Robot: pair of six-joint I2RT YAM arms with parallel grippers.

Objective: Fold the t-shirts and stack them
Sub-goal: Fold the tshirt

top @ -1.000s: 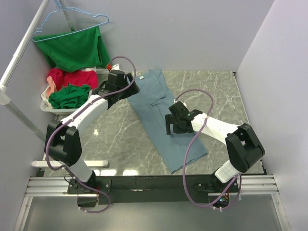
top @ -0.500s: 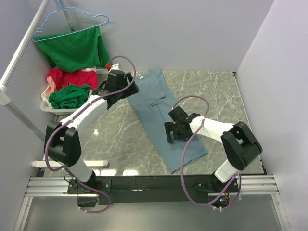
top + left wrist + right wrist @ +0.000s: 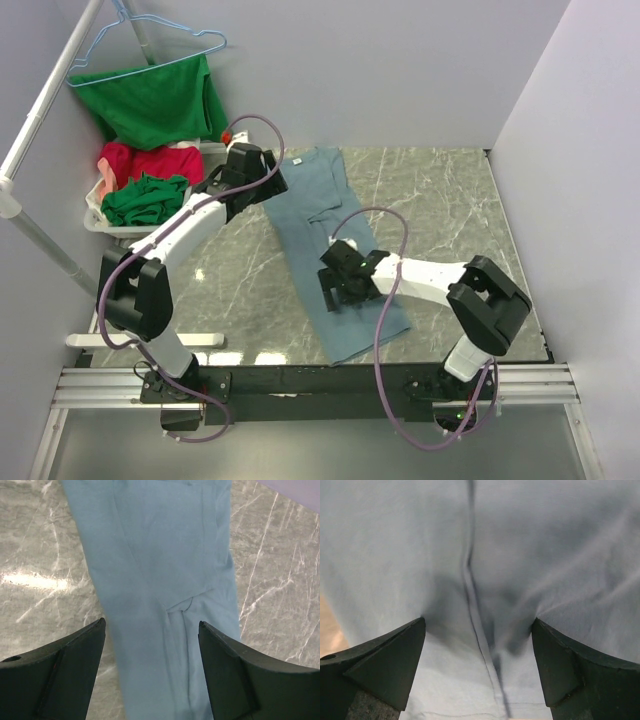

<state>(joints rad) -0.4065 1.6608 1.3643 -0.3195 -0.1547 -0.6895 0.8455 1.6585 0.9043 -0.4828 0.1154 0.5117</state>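
Note:
A dusty grey-blue t-shirt (image 3: 318,205) lies on the marble table as a long narrow strip, running from the far middle toward the near right. My left gripper (image 3: 272,186) is open over its far part, near the left edge. In the left wrist view the shirt (image 3: 150,555) lies below the gap between the open fingers (image 3: 75,655). My right gripper (image 3: 335,290) is open and low on the near part of the strip. In the right wrist view both fingertips (image 3: 400,645) press into the cloth (image 3: 420,540), with a seam running between them.
A white basket (image 3: 96,220) at the far left holds red (image 3: 150,162) and dark green (image 3: 145,198) shirts. A green shirt (image 3: 155,100) hangs on a blue hanger above it. A white rail (image 3: 40,130) slants at the left. Walls close in the back and the right.
My right gripper has moved left and nearer across the shirt. The near end of the strip has swung to the left with it. The left gripper has barely moved.

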